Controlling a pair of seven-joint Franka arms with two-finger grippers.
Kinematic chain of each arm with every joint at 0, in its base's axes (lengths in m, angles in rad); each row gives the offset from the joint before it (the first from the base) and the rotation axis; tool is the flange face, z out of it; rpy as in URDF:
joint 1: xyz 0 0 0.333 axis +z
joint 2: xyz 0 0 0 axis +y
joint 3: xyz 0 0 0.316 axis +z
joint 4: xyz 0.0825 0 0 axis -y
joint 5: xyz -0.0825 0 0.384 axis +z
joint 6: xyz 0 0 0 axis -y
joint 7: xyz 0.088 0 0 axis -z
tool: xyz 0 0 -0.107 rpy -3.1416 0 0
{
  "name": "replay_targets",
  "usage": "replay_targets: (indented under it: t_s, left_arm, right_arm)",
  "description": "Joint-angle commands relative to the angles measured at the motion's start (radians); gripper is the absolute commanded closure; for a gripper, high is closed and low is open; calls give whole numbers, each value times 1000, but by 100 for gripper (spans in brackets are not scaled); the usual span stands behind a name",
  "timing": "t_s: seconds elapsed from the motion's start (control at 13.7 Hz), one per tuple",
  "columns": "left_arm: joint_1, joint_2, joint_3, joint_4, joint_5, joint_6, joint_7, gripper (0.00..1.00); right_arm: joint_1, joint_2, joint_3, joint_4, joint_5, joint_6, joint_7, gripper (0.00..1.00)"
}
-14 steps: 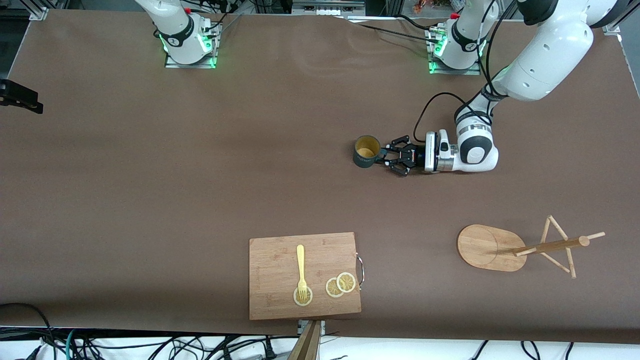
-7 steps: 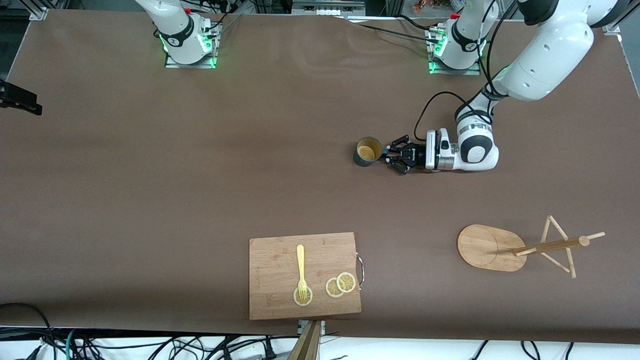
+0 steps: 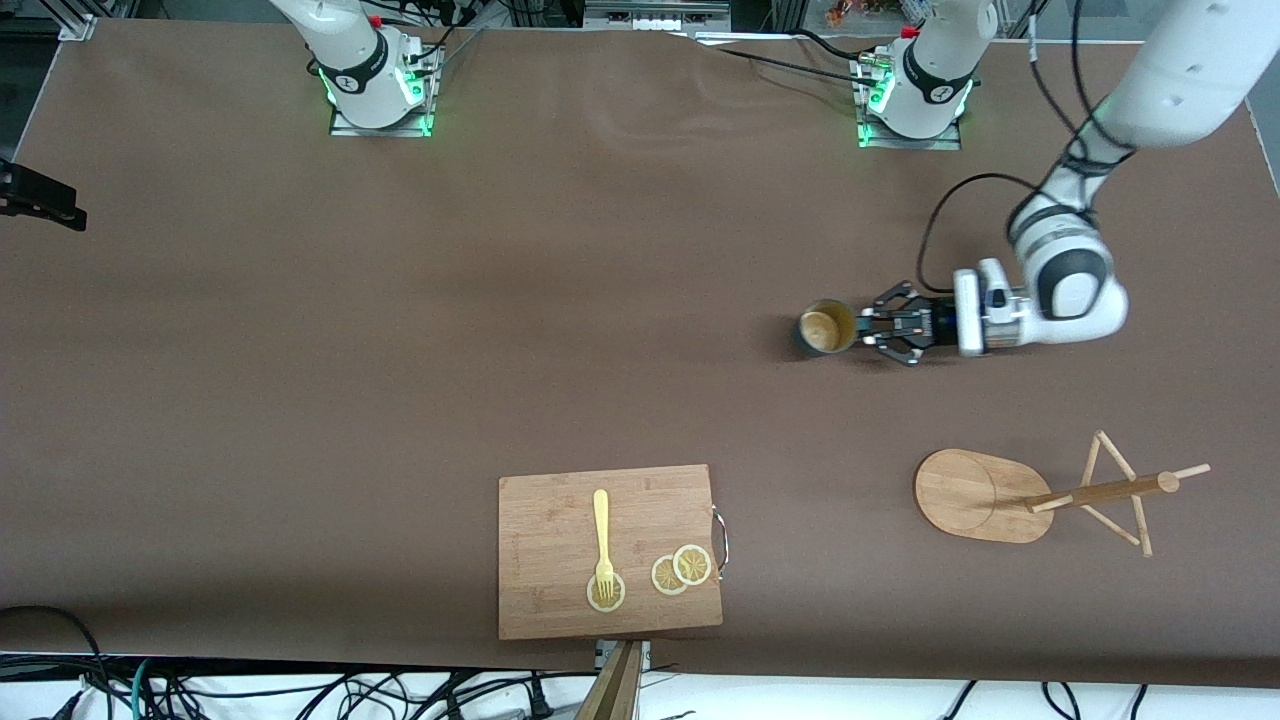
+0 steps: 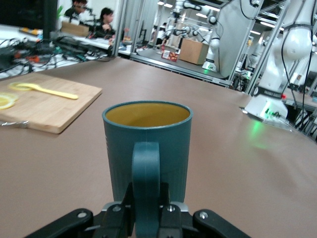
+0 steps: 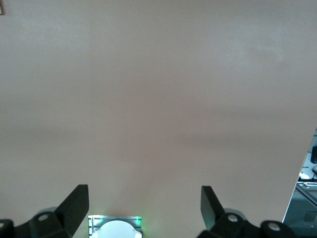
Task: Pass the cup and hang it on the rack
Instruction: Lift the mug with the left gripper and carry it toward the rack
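Note:
The cup (image 3: 824, 328), dark teal with a mustard-yellow inside, is upright low over the brown table, about midway between the left arm's base and the rack. My left gripper (image 3: 866, 329) is shut on its side handle (image 4: 146, 173), one finger on each side. In the left wrist view the cup (image 4: 147, 144) fills the middle, just ahead of the left gripper (image 4: 146, 210). The bamboo rack (image 3: 1098, 491) stands on its oval base (image 3: 965, 495), nearer the front camera at the left arm's end. My right gripper (image 5: 143, 206) is open over bare table with nothing between its fingers.
A wooden cutting board (image 3: 545, 520) lies near the table's front edge, with a yellow fork (image 3: 601, 535) and lemon slices (image 3: 681, 569) on it. The same board (image 4: 44, 101) shows in the left wrist view. The arm bases (image 3: 372, 75) stand along the table's back edge.
The left gripper closed on the cup's handle, then carried the cup toward the left arm's end of the table, closer to the rack. The right gripper stayed open.

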Motion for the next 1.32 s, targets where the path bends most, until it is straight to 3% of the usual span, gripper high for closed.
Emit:
replay_targets:
  t_s: [0.0, 0.22, 0.59, 1.25]
  left_arm:
    - [102, -118, -6, -38, 75, -67, -215, 100]
    - [211, -126, 5, -2, 75, -166, -449, 100]
    - [271, -90, 118, 108, 72, -384, -869, 100]
    - [296, -57, 115, 287, 14, -381, -1410, 100]
  right_arm:
    - [-9, 2, 2, 14, 14, -4, -7, 0]
    - [-11, 2, 1, 14, 16, -3, -7, 0]
    - [-5, 2, 4, 14, 16, -4, -9, 0]
    - [-5, 1, 4, 14, 16, -4, -9, 0]
